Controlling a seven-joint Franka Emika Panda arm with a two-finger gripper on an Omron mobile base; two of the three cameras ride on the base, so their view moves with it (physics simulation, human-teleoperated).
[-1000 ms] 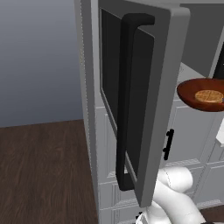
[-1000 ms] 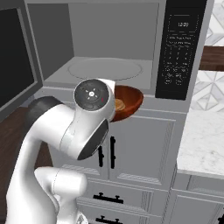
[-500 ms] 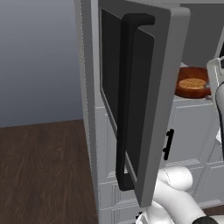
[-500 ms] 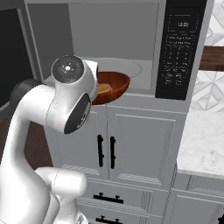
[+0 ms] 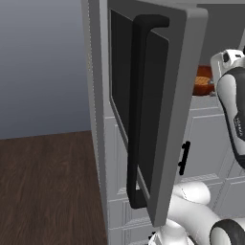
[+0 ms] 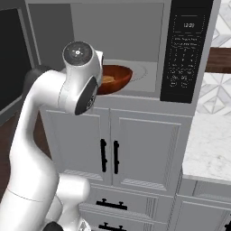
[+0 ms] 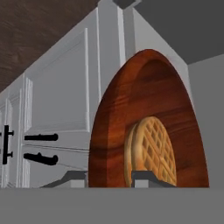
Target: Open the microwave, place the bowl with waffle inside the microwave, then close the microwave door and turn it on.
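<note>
The microwave (image 6: 135,27) stands open, its light grey inside showing. The microwave door (image 5: 167,115) is swung wide, its long black bar handle (image 5: 136,110) facing the left base camera; its dark window (image 6: 11,58) also shows at the left edge of the right base view. The reddish-brown bowl (image 6: 115,79) with a waffle (image 7: 151,151) hangs at the cavity's mouth, just above its floor. From the left it is the bowl (image 5: 203,81) peeking past the door's edge. My gripper (image 7: 109,178) is shut on the bowl's (image 7: 131,131) near rim, with one fingertip (image 7: 146,177) inside it.
The black control panel (image 6: 185,49) fills the microwave's right side. Grey cabinet doors with short black handles (image 6: 109,155) sit below, and a marble counter (image 6: 210,144) lies to the right. My white arm (image 6: 58,113) stands before the cavity's left half. Dark wood floor (image 5: 48,186) lies left.
The arm has risen and swung left, carrying the bowl from in front of the cabinets up to the mouth of the microwave cavity. The door has stayed open.
</note>
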